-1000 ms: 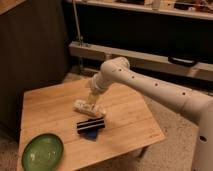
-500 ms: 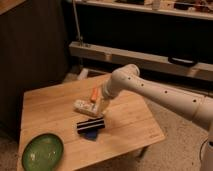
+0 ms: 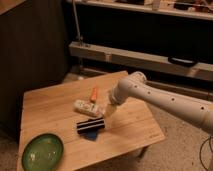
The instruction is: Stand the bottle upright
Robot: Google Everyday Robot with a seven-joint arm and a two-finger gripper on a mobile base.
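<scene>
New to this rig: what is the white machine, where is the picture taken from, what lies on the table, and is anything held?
The white jointed tube is a single robot arm, reaching in from the right. One camera looks down on the wooden table from a little way off. The arm ends in a two-finger gripper, open, right beside the right end of the bottle, which lies on its side. Nothing looks held. Also on the table are an orange object, a black bar and a green plate.
</scene>
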